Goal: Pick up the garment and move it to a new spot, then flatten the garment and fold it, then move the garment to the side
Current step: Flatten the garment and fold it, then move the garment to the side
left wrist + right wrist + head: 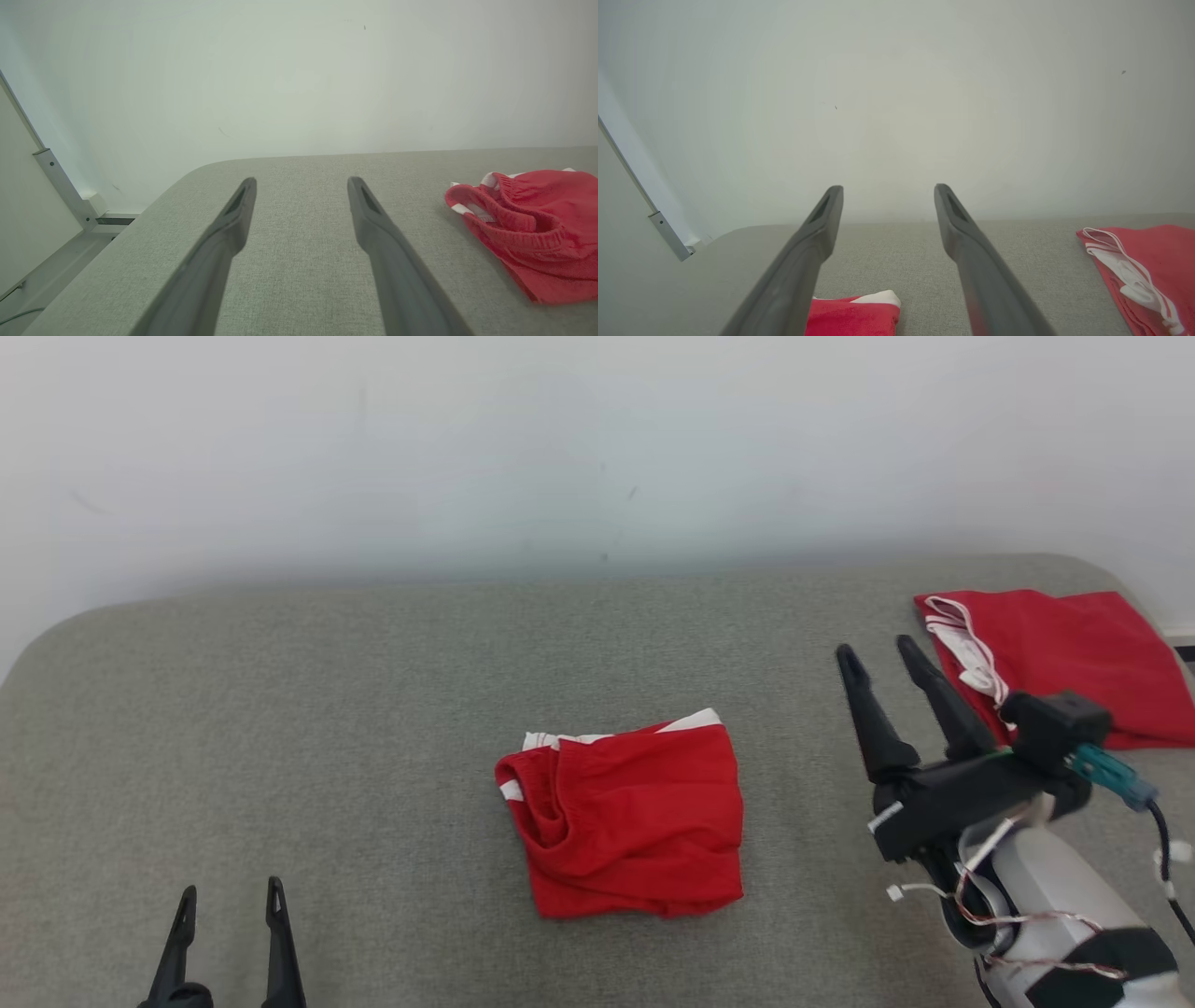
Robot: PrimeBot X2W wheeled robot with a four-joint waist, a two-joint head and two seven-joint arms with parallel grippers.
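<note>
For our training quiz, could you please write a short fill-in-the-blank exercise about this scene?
The folded garment on the grey surface is ___ with white trim.
The left gripper and the right gripper are both ___, not shut.
The second garment lies at the surface's far ___ corner.
Missing words: red; open; right.

Folded garment (625,821) centred on the bench (327,709), second garment (1074,653) at its two o'clock by the wall (560,448) — right gripper (875,649) between them, left gripper (231,887) at eight o'clock

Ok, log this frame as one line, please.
left gripper: jaws open, empty | right gripper: jaws open, empty | red shorts: bunched fold, middle of grey surface | second red garment: far right
</note>
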